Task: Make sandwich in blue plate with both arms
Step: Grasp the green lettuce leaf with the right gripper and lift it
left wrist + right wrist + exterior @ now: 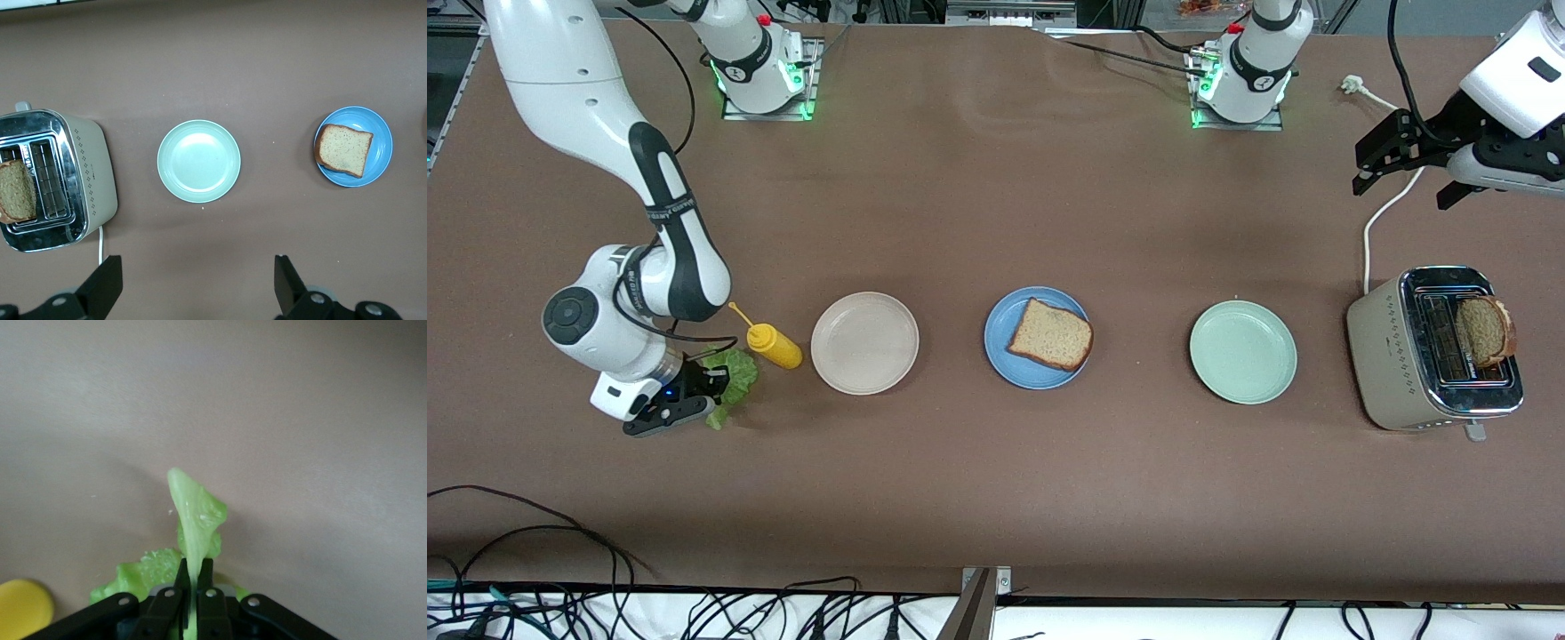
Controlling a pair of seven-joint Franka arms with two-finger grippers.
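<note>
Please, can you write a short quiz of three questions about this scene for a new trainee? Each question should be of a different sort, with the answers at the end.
1. True or false: the right gripper has its fingers shut on the lettuce leaf.
2. What lies on the blue plate? A) one bread slice B) lettuce C) nothing
3. Fill in: the second bread slice stands in the ___.

Key
1. True. The leaf is pinched beside the mustard bottle, at the right arm's end of the table.
2. A. One bread slice lies there; the beige plate and pale green plate hold nothing.
3. Toaster. The left gripper waits open, above the table near it.
</note>
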